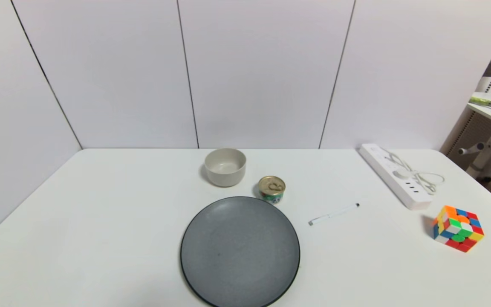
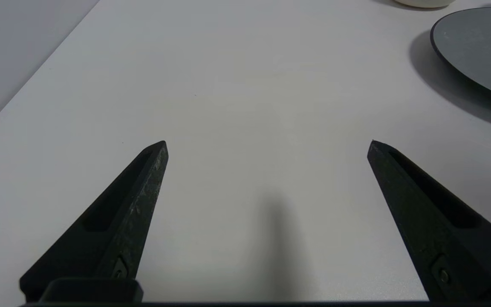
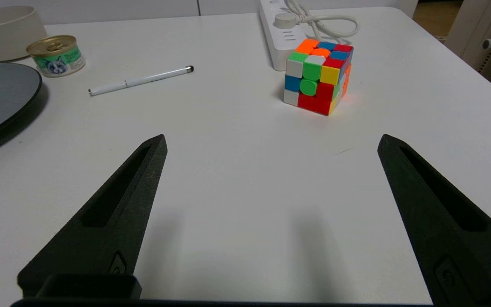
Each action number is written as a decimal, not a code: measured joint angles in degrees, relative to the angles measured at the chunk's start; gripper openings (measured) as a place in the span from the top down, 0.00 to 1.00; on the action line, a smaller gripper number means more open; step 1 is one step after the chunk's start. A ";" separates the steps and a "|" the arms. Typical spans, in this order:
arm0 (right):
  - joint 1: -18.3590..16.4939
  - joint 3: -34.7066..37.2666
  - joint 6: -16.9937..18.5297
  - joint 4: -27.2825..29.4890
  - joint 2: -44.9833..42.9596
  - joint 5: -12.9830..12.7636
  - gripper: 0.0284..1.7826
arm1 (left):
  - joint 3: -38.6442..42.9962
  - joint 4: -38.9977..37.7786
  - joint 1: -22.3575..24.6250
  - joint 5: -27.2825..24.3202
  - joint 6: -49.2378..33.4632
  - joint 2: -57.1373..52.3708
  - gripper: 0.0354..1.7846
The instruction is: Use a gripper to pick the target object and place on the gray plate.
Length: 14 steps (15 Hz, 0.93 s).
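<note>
White power strip [image 1: 392, 175] lying flat at the far right of the white table [image 1: 100, 204], angled from the back edge toward the front right, bundled cord [image 1: 420, 175] resting on and beside it. Not gripped, not touched by either gripper. Well apart from the gray plate [image 1: 240, 251], which sits at the front center of the table with nothing on it.

Between plate and power strip: thin white pen [image 1: 333, 214], lying flat. Just beyond the plate's far rim: small tin can [image 1: 271, 189], upright, close to the rim; touching or not cannot be told. Beige bowl [image 1: 225, 166] behind and left of the can. Colored puzzle cube [image 1: 458, 228] just in front of the near end of the power strip, slightly apart from it.

Left gripper [image 2: 267, 145]: jaws spread wide, nothing between them, held low over bare table left of the plate [image 2: 475, 51].

Right gripper [image 3: 271, 140]: jaws spread wide, nothing between them, low over bare table at the front right, facing the cube [image 3: 318, 76] with the power strip [image 3: 279, 38] behind it and the pen [image 3: 141, 80] off to one side.

Neither gripper visible in the head view.
</note>
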 joint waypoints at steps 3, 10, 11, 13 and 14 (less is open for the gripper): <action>0.00 -0.18 0.06 0.40 1.57 -0.11 0.04 | 0.00 0.00 0.00 0.00 0.00 0.00 0.06; -1.90 -24.03 3.25 -0.20 24.17 -0.26 0.04 | 0.00 0.00 0.00 0.02 -0.02 0.00 0.06; -2.67 -29.55 3.71 -0.22 29.07 -0.24 0.04 | 0.00 -0.02 0.00 -0.02 0.01 0.00 0.06; -4.06 -37.97 3.97 -0.30 37.55 -0.20 0.04 | 0.02 0.00 0.00 0.00 -0.02 0.00 0.06; -4.94 -41.68 3.84 -0.35 41.66 -0.09 0.04 | 0.02 0.00 0.00 0.02 0.00 0.00 0.06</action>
